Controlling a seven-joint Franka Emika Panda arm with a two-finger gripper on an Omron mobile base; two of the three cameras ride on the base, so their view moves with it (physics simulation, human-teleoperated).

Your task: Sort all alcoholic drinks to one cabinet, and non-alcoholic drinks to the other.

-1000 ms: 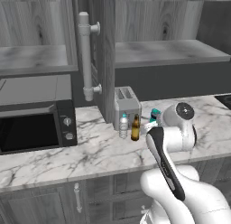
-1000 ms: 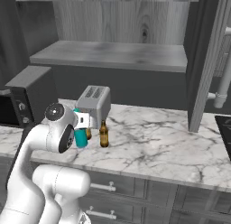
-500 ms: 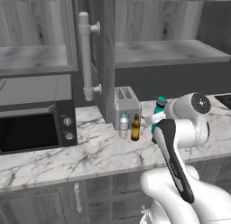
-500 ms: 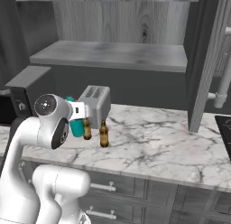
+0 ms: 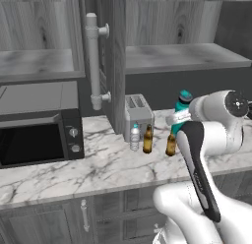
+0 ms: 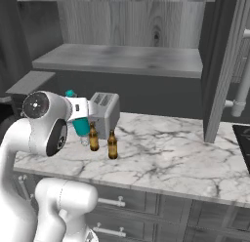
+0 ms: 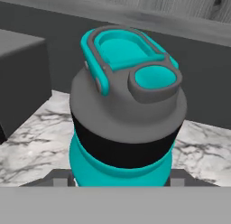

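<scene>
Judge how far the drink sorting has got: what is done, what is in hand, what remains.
Done: nothing is shelved yet; the cabinet shelf holds no drink. In hand: the gripper holds the teal flask lifted off the counter. Left: shelve the flask, then the water bottle with it, and both beer bottles, standing by the toaster, in the other cabinet.

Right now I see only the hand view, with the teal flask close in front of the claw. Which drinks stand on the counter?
Observer: Two beer bottles and the clear water bottle stand on the counter, near the toaster.
Operator: Is a cabinet open above them?
Observer: Yes. The cabinet door stands open, and the shelf to its right, above the toaster, is exposed.
</scene>
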